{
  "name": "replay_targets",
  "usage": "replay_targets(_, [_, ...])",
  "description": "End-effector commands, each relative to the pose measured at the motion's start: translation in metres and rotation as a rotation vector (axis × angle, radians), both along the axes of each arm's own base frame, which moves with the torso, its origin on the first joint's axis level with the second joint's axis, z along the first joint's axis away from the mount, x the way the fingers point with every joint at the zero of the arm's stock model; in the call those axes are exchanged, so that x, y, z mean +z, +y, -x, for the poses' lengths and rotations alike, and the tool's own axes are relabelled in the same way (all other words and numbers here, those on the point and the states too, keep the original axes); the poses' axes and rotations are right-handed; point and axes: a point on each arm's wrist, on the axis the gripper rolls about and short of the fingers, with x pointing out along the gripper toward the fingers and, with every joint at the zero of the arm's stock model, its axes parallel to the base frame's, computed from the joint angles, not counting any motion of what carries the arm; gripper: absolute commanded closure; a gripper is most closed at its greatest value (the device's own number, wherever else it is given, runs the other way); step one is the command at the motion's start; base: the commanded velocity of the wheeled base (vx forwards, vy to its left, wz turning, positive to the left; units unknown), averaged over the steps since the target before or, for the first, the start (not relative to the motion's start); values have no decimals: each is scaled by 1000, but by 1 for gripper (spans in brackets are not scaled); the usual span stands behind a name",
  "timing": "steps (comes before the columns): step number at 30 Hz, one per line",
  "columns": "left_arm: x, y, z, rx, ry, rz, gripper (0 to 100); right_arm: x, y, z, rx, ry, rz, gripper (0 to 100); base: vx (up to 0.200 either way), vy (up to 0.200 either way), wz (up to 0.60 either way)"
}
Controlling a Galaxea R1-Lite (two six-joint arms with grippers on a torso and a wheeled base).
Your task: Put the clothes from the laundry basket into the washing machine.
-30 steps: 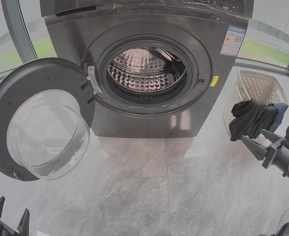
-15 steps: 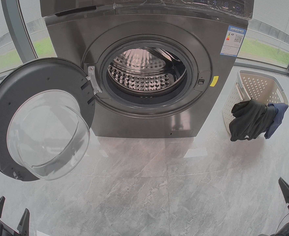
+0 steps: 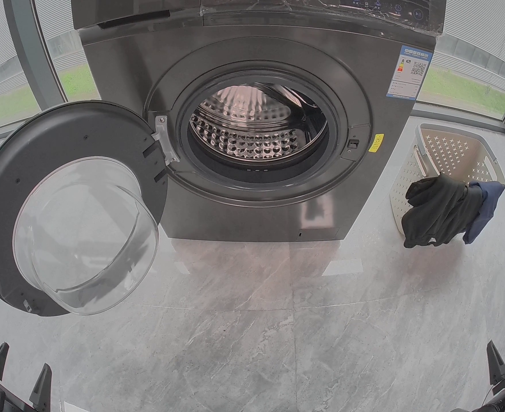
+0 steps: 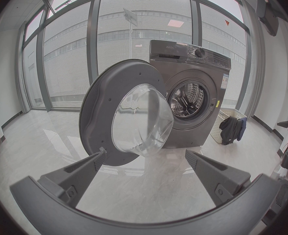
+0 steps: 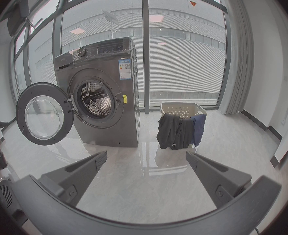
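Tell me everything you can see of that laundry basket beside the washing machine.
The laundry basket is a cream plastic tub with rounded corners and walls pierced by rows of small holes. It stands upright on the glossy floor, to the right of the washing machine and apart from it. A black garment and a blue garment hang over its front rim.

Glossy grey marble-look tile floor [image 3: 275,327] spread wide | tall dark-framed glass windows [image 5: 183,56] lined the back wall | pale grey curtain [image 5: 238,59] hung beside them
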Motion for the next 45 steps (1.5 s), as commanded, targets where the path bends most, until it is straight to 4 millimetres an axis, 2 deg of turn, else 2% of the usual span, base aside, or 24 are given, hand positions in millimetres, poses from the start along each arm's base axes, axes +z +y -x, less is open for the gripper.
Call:
replay_targets(1, [-4, 0, -1, 1, 7, 0, 0, -5, 0, 0, -3, -2, 1, 0, 0, -200, 0])
replay_targets(11, [-4, 0, -1, 1, 7, 1, 0, -5, 0, 0, -3, -2, 1, 0, 0, -200, 0])
replay_targets(20, [-4, 0, -1, 1, 7, -2, 0, -5, 0, 0, -3, -2, 1, 0, 0, 0, 0])
replay_targets(45, [-4, 0, -1, 1, 7, 1, 0, -5, 0, 0, -3, -2, 1, 0, 0, -200, 0])
